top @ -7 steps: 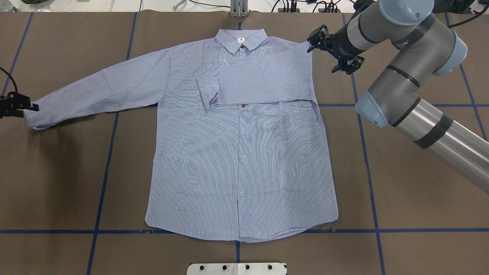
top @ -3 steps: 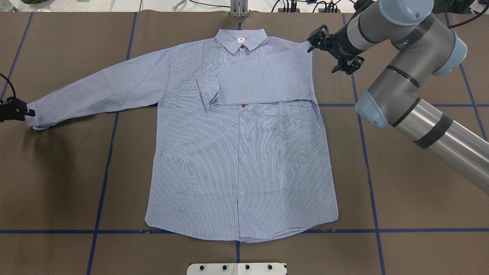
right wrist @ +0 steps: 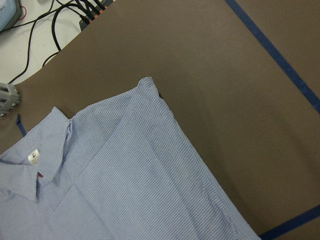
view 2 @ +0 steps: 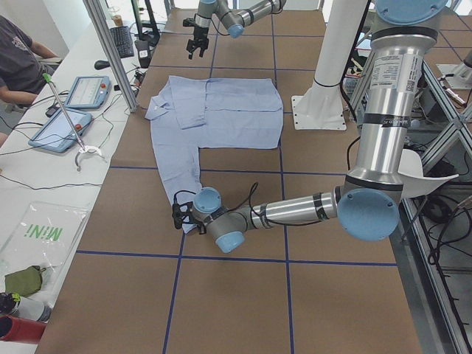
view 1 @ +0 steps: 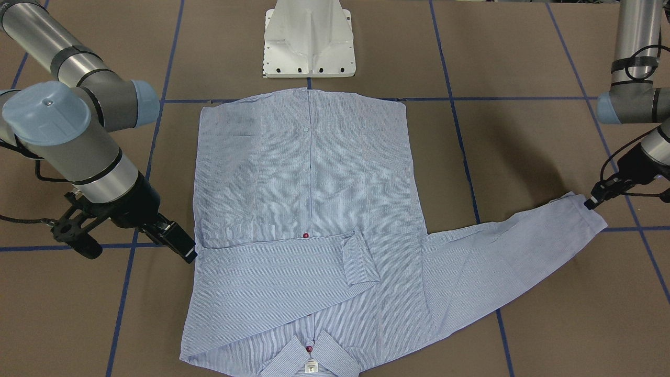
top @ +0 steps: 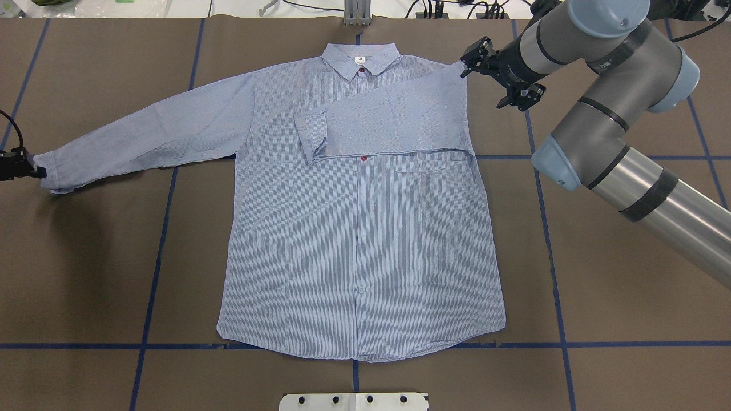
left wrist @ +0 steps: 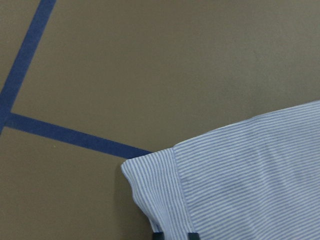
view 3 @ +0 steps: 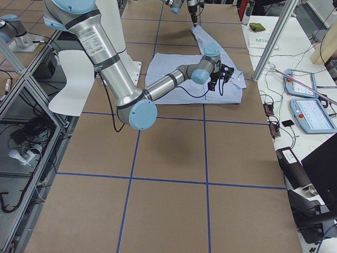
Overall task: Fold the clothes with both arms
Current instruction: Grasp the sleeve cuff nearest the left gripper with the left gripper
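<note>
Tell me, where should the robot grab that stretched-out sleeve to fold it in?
Probably the cuff, approached from the robot's far left, where the left gripper sits. The sleeve lies flat and straight, so its free cuff edge is the easiest to pinch and carry across the shirt.

The right arm (top: 691,220) and left arm (view 2: 380,140) are silver-grey tubes with light blue joint caps and dark bands; black cables (view 1: 617,154) trail by the black left gripper (view 1: 590,203).

Brown tabletop (top: 628,319) crossed by blue tape lines (top: 155,268); carries a striped shirt (top: 365,240) spread flat, plus a white pedestal base (view 1: 309,39).
</note>
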`<state>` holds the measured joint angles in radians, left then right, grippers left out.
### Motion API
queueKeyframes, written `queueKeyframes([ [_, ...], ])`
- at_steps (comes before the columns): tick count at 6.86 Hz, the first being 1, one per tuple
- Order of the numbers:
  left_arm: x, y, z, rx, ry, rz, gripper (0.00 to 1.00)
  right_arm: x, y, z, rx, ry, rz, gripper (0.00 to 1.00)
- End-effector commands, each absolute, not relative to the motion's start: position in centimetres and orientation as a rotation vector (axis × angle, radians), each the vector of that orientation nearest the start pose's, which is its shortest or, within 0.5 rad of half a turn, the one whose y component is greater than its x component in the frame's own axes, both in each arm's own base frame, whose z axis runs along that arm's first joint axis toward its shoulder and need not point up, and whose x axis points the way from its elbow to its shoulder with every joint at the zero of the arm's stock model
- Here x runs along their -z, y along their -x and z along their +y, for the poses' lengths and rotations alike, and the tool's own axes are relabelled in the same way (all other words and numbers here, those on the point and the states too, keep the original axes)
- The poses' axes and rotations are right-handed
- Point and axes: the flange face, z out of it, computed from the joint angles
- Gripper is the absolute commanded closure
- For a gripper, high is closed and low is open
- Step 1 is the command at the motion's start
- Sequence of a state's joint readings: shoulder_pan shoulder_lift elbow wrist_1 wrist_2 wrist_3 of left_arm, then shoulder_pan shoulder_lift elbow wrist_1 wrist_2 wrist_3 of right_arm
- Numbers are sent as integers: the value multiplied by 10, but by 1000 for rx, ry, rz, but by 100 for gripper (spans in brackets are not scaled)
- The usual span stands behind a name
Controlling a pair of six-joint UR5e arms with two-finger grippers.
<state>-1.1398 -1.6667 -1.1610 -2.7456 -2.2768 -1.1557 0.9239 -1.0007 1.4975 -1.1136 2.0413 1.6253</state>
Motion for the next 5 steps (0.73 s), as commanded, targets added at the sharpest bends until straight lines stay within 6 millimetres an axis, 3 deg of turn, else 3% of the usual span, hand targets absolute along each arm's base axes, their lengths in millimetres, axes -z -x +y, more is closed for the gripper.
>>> queueKeyframes([
  [1,-669,-165,-520,344,-104,1065,100,-304,350,-617,-674,-1,-1049,1],
  [2,-647,-173,-526,300,-85,1115,100,-306,337,-623,-689,-8,-1050,1],
  [3,-610,-187,-548,303,-36,1168,100,-322,320,-627,-708,-11,-1036,1],
  [5,-495,-221,-622,417,7,1228,100,-353,288,-633,-750,-17,-1003,1],
])
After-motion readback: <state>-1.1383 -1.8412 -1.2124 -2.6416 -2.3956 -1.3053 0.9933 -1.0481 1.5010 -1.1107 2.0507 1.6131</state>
